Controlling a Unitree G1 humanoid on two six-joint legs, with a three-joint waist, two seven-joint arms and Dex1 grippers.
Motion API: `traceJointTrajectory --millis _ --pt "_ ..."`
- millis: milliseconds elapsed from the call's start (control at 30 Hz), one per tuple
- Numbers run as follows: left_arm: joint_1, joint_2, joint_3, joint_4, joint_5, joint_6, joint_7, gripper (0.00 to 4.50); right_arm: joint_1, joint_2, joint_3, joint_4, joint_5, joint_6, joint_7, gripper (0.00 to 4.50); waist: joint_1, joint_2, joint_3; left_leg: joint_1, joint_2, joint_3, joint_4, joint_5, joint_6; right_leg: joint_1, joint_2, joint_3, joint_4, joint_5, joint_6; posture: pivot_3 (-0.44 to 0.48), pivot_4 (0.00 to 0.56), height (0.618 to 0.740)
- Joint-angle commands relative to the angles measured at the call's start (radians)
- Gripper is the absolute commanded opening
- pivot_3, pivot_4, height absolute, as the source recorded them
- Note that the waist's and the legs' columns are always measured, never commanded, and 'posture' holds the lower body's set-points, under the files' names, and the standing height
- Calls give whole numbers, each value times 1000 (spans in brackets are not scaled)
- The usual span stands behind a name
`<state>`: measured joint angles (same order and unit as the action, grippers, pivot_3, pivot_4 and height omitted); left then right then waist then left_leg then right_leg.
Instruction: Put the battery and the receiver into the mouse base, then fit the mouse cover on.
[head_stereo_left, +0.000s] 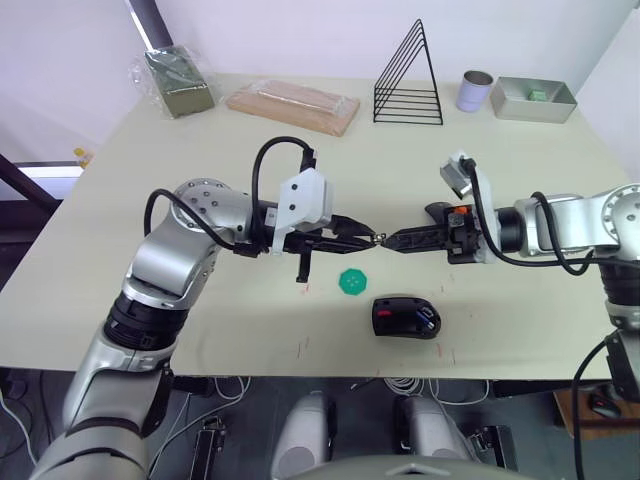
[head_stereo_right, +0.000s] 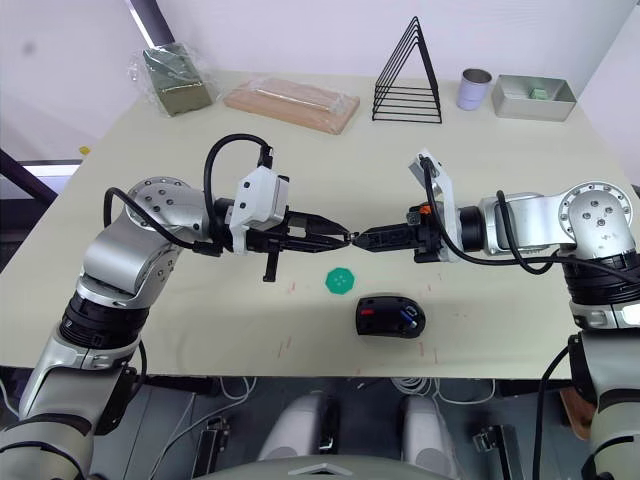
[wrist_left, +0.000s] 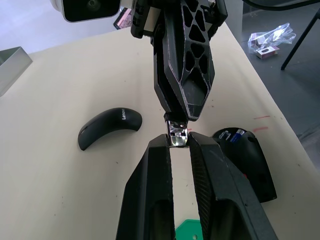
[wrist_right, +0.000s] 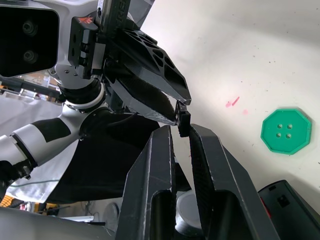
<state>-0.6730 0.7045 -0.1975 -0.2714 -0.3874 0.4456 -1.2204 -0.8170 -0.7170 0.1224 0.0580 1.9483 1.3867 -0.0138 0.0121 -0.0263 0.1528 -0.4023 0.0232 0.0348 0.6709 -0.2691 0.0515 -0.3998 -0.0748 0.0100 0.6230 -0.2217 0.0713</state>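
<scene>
My left gripper (head_stereo_left: 372, 238) and right gripper (head_stereo_left: 388, 240) meet tip to tip in the air above the table's middle. The receiver (wrist_left: 177, 136), a tiny nub with a silvery end, sits between them; each gripper looks shut on one end of it. Its dark end (wrist_right: 183, 122) lies between the right fingertips. The mouse base (head_stereo_left: 405, 318) lies open near the front edge, below the right gripper, with the blue battery (head_stereo_left: 428, 320) in its red-lined compartment. The mouse cover (wrist_left: 110, 127), a glossy black shell, rests on the table beyond the grippers in the left wrist view.
A flat green octagonal disc (head_stereo_left: 354, 282) lies just left of the mouse base. Along the far edge stand a bagged green box (head_stereo_left: 178, 82), a wrapped wooden block (head_stereo_left: 293, 105), a black wire rack (head_stereo_left: 410, 80), a cup (head_stereo_left: 476, 90) and a metal tray (head_stereo_left: 533, 100).
</scene>
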Motion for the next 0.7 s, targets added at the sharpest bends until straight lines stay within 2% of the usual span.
traceJointTrajectory --millis 33,700 --pt "-7 -4 10 -18 -5 -14 3 262 -17 11 -36 -10 24 -16 -13 548 -1 0 0 0 0 0 0 0 0 0 0 0 0 0 0 0 150 740" --pt "-15 -12 8 -9 10 -13 3 262 -3 29 -64 3 24 -4 -30 548 0 0 0 0 0 0 0 0 0 0 0 0 0 0 0 0 150 740"
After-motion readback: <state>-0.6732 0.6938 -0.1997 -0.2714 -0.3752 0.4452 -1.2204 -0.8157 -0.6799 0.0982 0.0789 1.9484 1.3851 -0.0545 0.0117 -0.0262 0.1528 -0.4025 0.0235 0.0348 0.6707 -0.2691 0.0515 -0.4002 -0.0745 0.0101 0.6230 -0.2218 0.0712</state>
